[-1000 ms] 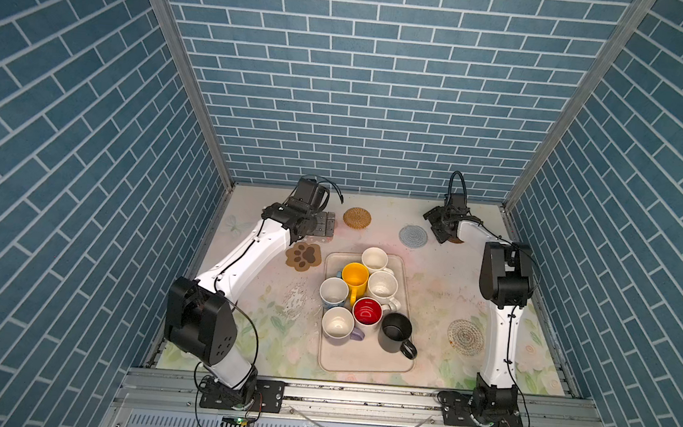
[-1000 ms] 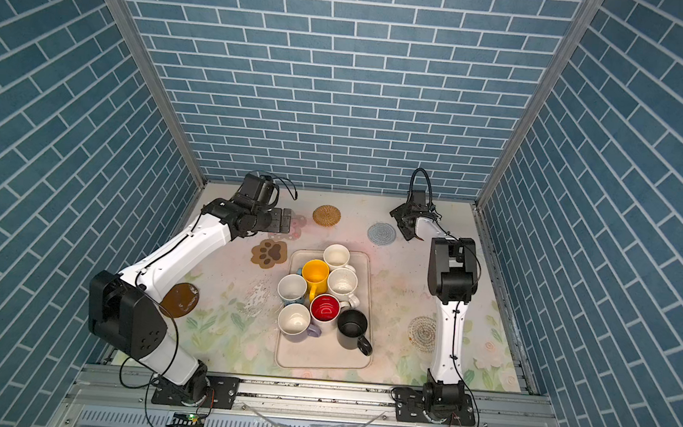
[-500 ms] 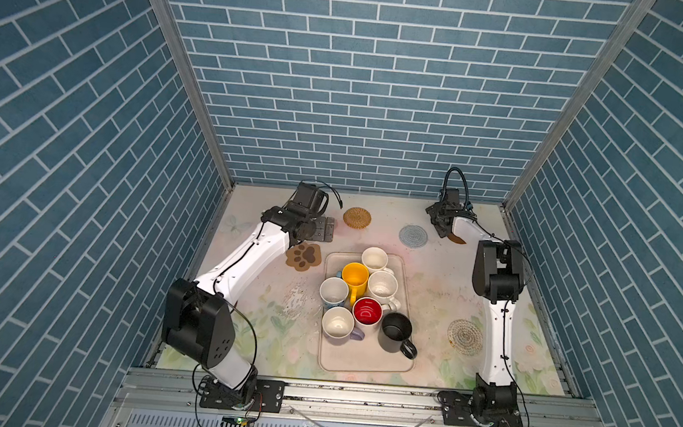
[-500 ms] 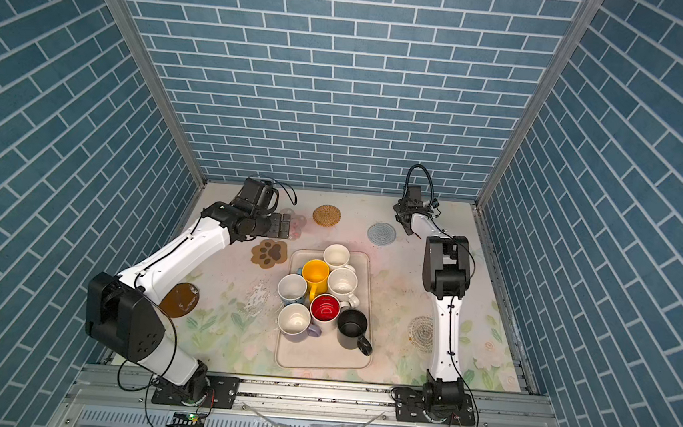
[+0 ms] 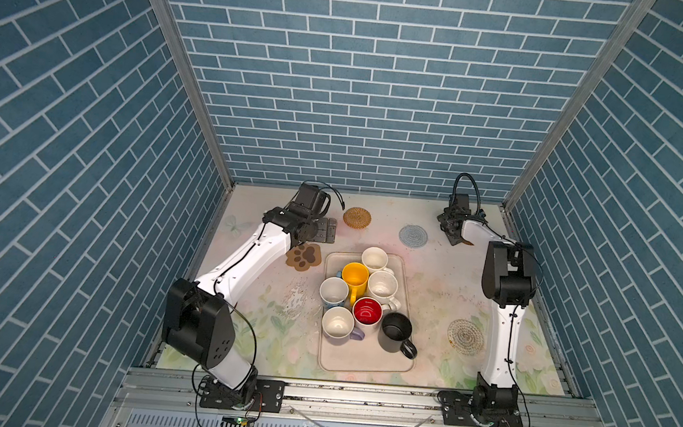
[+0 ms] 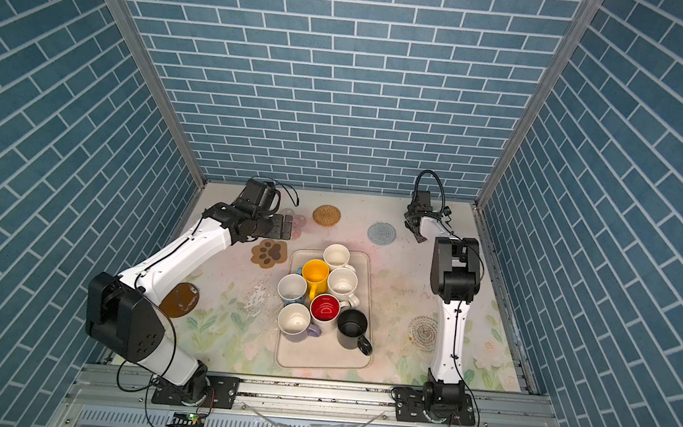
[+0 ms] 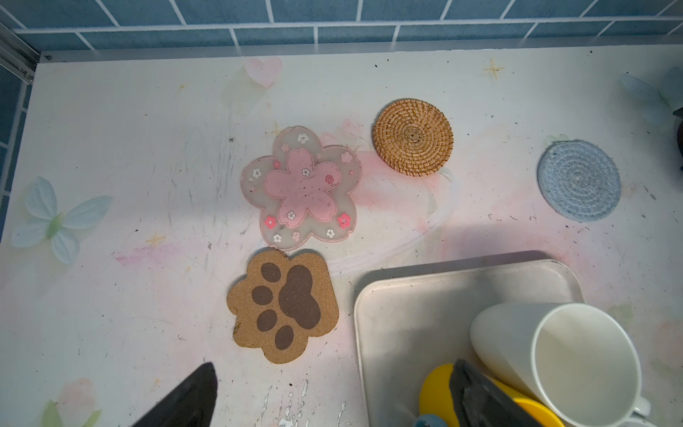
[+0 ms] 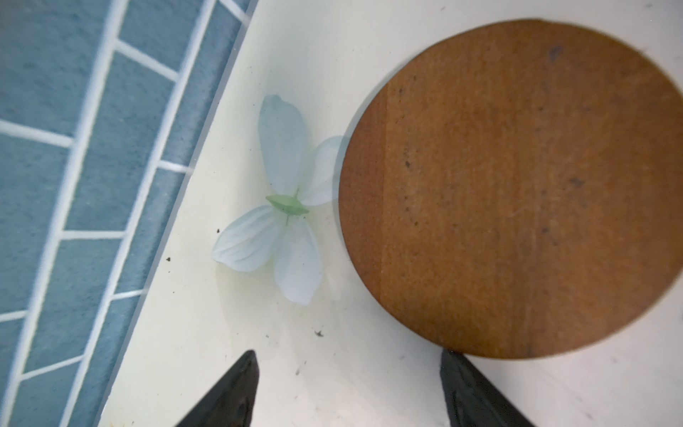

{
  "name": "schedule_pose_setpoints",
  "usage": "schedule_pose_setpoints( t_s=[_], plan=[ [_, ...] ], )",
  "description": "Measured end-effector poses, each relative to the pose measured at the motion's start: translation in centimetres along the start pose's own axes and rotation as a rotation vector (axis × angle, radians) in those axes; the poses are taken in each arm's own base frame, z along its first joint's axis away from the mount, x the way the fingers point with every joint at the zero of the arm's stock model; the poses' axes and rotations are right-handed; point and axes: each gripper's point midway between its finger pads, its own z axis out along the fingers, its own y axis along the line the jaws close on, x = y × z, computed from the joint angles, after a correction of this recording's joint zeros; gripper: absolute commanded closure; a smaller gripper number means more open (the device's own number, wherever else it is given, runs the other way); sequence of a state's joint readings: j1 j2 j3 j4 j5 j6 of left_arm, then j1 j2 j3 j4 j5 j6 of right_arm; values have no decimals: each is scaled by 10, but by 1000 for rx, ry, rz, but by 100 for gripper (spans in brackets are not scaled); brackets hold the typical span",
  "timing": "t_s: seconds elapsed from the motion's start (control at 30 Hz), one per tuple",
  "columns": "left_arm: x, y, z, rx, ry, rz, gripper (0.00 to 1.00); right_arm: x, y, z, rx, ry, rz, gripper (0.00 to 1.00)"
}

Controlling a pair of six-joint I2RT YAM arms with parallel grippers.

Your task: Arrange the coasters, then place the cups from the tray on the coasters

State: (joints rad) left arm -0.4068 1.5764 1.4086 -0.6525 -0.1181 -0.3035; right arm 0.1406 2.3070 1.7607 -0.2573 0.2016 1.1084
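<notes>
Cream tray (image 5: 365, 360) is sitting on the bench (image 5: 442, 289), holding all seven cups (image 5: 355, 275); my left fingers (image 7: 184, 399) are hanging apart near the paw coaster (image 7: 282, 307). Farther back, my right fingers (image 8: 229, 392) are gaping empty beside the brown disc (image 8: 517, 185); closing here, I may be scraping bench instead of catching its thin edge.

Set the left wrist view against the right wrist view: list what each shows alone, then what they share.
Left wrist only: the pink flower coaster, paw coaster, rattan coaster and blue knit coaster, plus a corner of the tray with a cream-white cup and the yellow cup.
Right wrist only: a brown disc coaster lying flat.
Both: the blue tiled wall, the butterfly-printed tablecloth, and dark fingertips spread apart with nothing between them, on the left gripper and the right gripper.
</notes>
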Motion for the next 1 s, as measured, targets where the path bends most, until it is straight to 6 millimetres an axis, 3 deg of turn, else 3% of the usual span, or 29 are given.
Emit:
schedule_pose_setpoints(
  t_s=[0.17,0.33,0.47,0.53,0.6,0.87,1.0],
  plan=[
    [1,4,-10,-6,-15,2,1,10,-1,-10,-10,86,-160,24],
    [4,11,-37,-5,-49,-3,1,20,13,-47,-59,168,-371,27],
    [10,17,-58,-2,-67,-11,1,22,40,-86,-136,184,-520,38],
    [17,21,-67,-4,-63,-17,1,26,54,-103,-176,188,-592,51],
    [27,25,-71,-8,-50,-29,1,36,63,-114,-207,206,-650,56],
    [81,47,-95,-27,-7,-52,1,82,68,-122,-225,304,-786,57],
    [98,54,-114,-10,-38,-70,1,94,81,-108,-232,313,-814,57]
  ],
)
